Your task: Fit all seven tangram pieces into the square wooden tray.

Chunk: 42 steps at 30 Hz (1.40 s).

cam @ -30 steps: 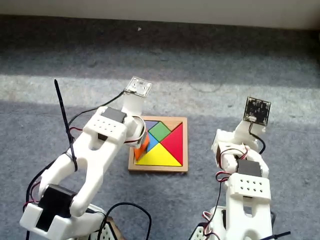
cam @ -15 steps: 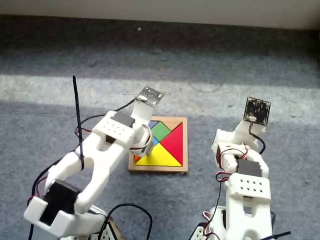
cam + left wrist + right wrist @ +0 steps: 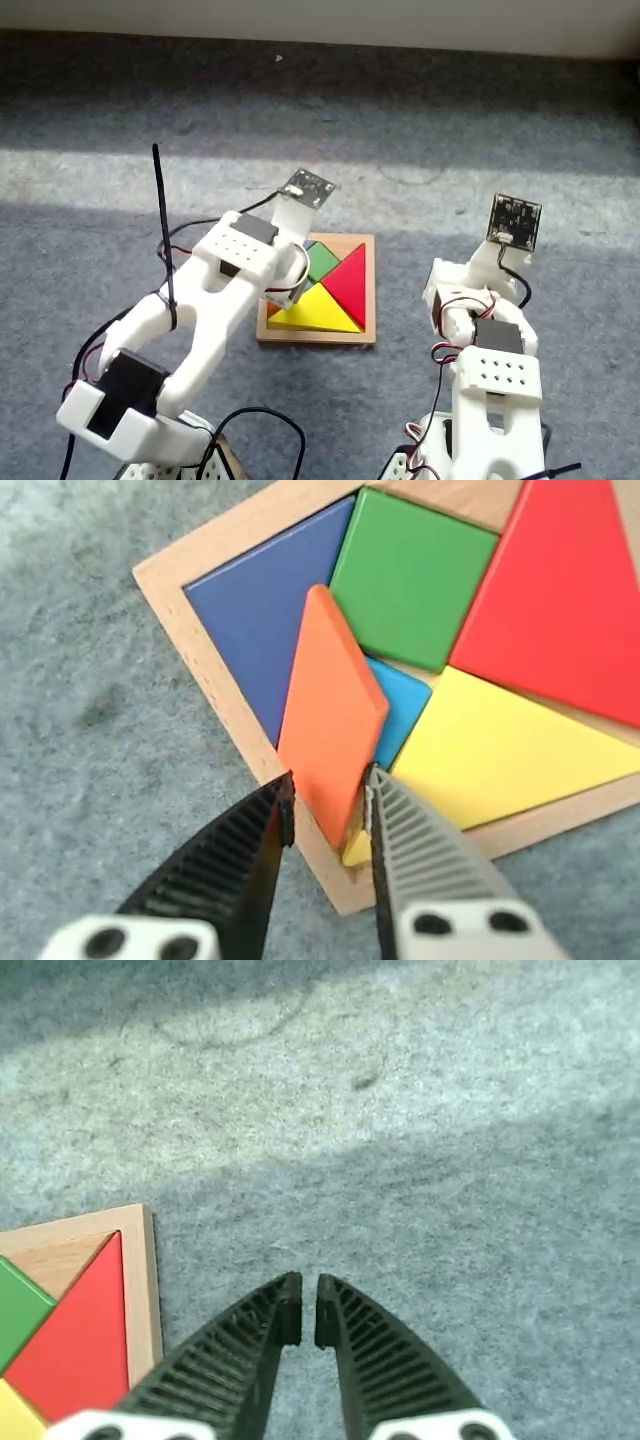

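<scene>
The square wooden tray [image 3: 215,680] lies on grey carpet. In it rest a blue triangle [image 3: 260,610], a green square [image 3: 412,575], a red triangle [image 3: 565,600], a yellow triangle [image 3: 500,755] and a small light-blue triangle [image 3: 400,705]. My left gripper [image 3: 328,805] is shut on an orange parallelogram [image 3: 330,740], held tilted on edge over the tray's blue and light-blue pieces. A patch of bare wood [image 3: 460,495] shows beside the green square. From above, the left arm [image 3: 235,275] covers the left part of the tray [image 3: 368,290]. My right gripper [image 3: 303,1322] hangs shut over carpet beside the tray's rim [image 3: 140,1280].
The right arm [image 3: 490,340] stands to the right of the tray, folded back. A black cable tie [image 3: 162,215] sticks up from the left arm. Carpet stretches free beyond the tray and between the arms.
The left arm has moved only slightly over the tray. The orange piece, seen at the tray's left edge a second ago, is now under the arm in the high view. The right arm stays still.
</scene>
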Each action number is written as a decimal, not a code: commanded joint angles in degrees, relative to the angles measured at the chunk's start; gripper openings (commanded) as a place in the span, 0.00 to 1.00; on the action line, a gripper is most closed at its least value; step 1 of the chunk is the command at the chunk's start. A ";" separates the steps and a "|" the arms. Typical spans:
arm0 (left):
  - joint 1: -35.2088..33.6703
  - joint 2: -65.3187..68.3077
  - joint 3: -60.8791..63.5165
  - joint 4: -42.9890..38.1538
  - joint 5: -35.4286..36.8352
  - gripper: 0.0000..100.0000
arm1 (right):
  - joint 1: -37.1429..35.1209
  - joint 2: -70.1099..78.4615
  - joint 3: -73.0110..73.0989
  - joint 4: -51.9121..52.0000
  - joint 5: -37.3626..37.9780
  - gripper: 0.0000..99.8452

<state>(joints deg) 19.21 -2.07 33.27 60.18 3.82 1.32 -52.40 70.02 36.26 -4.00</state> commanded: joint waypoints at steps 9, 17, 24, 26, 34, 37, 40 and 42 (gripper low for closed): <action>-0.57 -2.59 -1.01 0.26 -0.26 0.13 | -0.31 -1.10 -0.22 -1.54 0.79 0.04; -0.04 -2.07 -0.75 -2.37 -0.09 0.20 | -0.31 -1.10 -0.22 -1.54 0.79 0.04; -0.40 -1.98 -0.66 -5.10 4.66 0.20 | -0.31 -1.10 -0.22 -1.54 0.79 0.04; -0.48 -1.89 -0.57 -6.07 5.10 0.17 | -0.31 -1.19 -0.22 -1.54 0.79 0.04; -0.13 -1.89 2.07 -9.32 5.10 0.15 | -0.31 -1.19 -0.22 -1.54 0.79 0.04; -0.57 -1.98 1.98 -8.97 5.10 0.15 | -0.31 -1.19 -0.22 -1.54 0.79 0.04; -1.10 -2.59 1.98 -8.79 5.10 0.14 | -0.31 -1.27 -0.22 -1.54 0.79 0.04; -2.07 -2.59 1.63 -8.79 5.10 0.11 | -0.31 -1.27 -0.22 -1.54 0.79 0.04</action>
<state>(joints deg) 19.03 -2.24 35.56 52.09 8.40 1.32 -52.40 70.02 36.26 -4.00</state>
